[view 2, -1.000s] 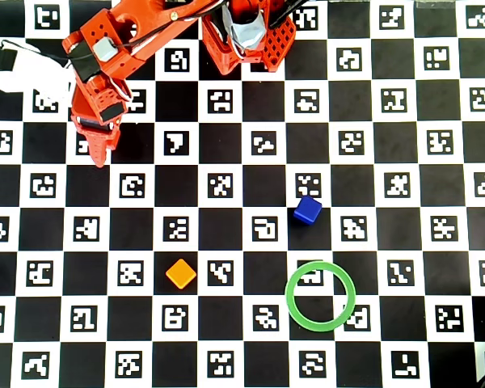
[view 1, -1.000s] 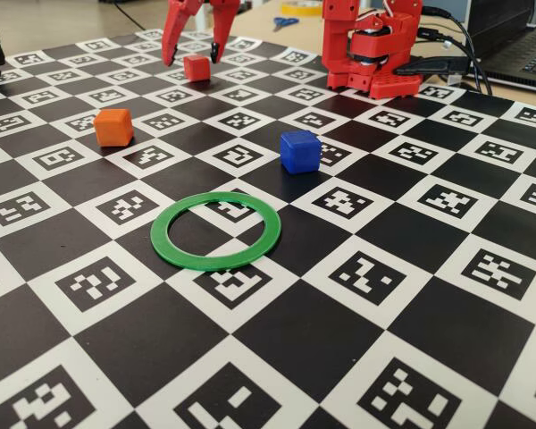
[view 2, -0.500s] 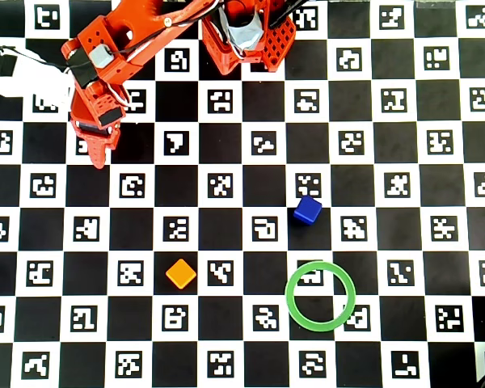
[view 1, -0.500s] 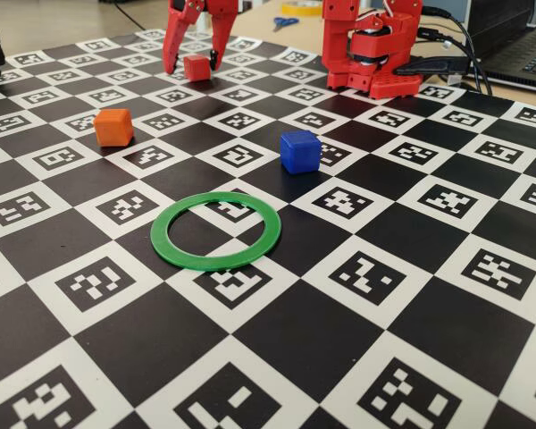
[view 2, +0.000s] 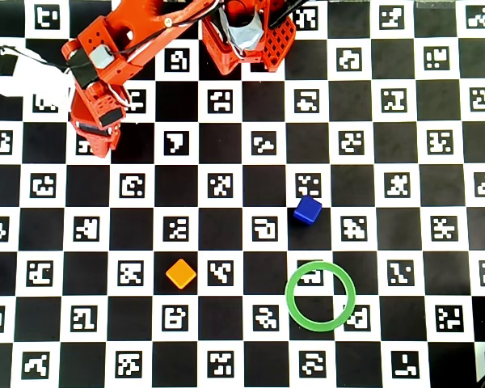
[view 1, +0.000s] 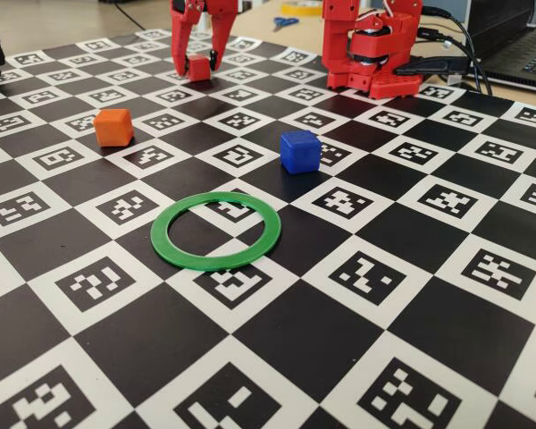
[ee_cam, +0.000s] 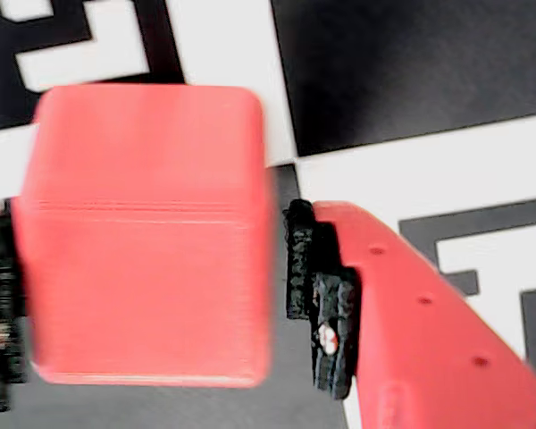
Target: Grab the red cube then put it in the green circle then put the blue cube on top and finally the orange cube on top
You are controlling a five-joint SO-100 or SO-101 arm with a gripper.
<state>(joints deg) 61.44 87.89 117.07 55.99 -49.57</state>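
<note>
The red cube (view 1: 198, 67) sits on the checkered board at the far side, between the fingers of my gripper (view 1: 198, 61). In the wrist view the red cube (ee_cam: 147, 232) fills the space between the jaws of my gripper (ee_cam: 161, 304). The left pad touches it and a narrow gap shows at the right pad (ee_cam: 317, 286), so the jaws are open around it. The blue cube (view 1: 299, 150) and the orange cube (view 1: 113, 127) stand apart on the board. The green circle (view 1: 165, 252) lies empty nearer the camera. In the overhead view my gripper (view 2: 97, 145) hides the red cube.
The arm's red base (view 1: 375, 49) stands at the far edge of the board. A laptop (view 1: 527, 54) and cables lie at the far right, and scissors (view 1: 284, 22) lie behind the board. The overhead view shows the blue cube (view 2: 307, 209), orange cube (view 2: 180, 273) and green circle (view 2: 293, 303).
</note>
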